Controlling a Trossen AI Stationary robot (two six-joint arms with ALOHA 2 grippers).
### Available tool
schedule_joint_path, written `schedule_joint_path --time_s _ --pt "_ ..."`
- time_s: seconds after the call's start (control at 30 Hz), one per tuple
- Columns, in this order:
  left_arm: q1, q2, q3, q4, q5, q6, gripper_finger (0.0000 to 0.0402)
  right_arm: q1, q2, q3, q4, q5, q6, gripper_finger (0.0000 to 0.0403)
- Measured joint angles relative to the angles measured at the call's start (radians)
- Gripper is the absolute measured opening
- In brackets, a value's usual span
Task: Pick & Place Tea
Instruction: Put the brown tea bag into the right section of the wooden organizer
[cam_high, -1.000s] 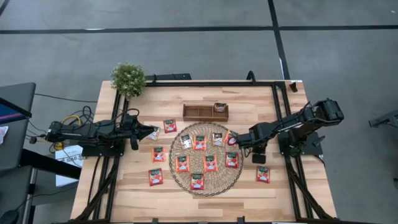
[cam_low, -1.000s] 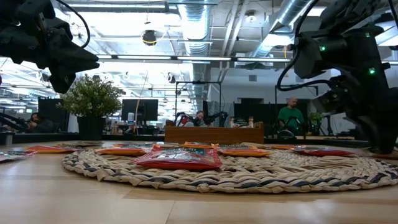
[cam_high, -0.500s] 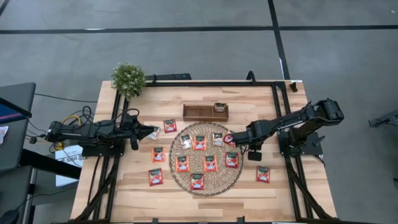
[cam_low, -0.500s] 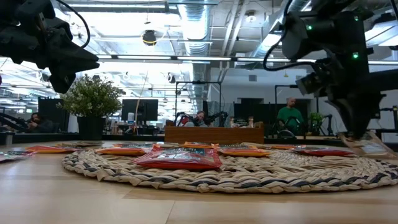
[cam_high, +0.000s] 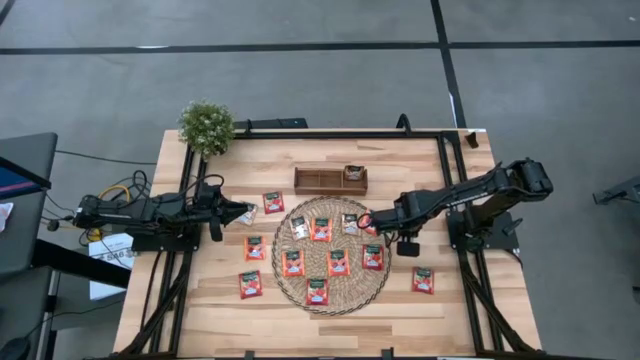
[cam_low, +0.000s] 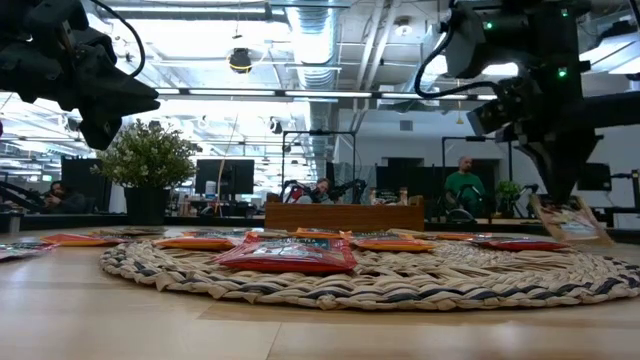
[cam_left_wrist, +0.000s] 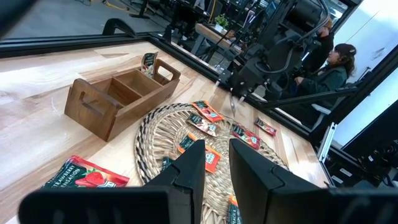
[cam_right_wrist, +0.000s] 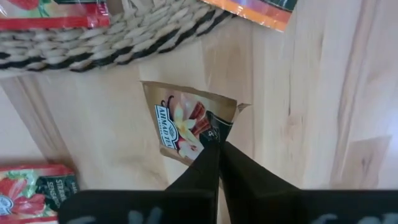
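From above, my right gripper (cam_high: 366, 220) is reaching to the woven mat's (cam_high: 300, 290) right edge. At table level, a beige tea sachet (cam_low: 570, 222) is hanging tilted beneath it. My right wrist camera is showing my fingers clenched on that sachet's corner — the left gripper (cam_high: 240, 213) is waiting, its grip unclear.

Printing on the tea sachets (cam_high: 319, 291) too small to read from above. Sachet under the right gripper (cam_high: 366, 221) mostly covered by the arm in the high view. Left gripper (cam_high: 236, 214) fingertips too small there to judge; in the low view, arm cut off by the top and left edges. Contents of the wooden tray (cam_high: 330, 180) unclear beyond one small packet. People in the room behind (cam_low: 465, 186) small and partly hidden by desks.
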Motion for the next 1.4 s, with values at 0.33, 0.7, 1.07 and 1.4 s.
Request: schedule_joint_path --time_s 0.33,0.7,1.07,1.4 --pt "0.000 0.000 0.000 0.000 0.000 0.000 0.0065 0.003 0.000 0.198 -0.186 0.175 0.000 0.0003" --pt "0.000 0.000 0.000 -0.001 0.000 0.019 0.0065 -0.085 0.000 0.432 -0.004 0.425 -0.151 0.0001" --pt "0.000 0.000 0.000 -0.003 0.000 0.027 0.0065 -0.182 0.004 0.449 0.204 0.552 -0.294 0.0000" --pt "0.000 0.000 0.000 -0.003 0.000 0.032 0.0065 -0.245 0.122 0.450 0.212 0.553 -0.290 0.0000"
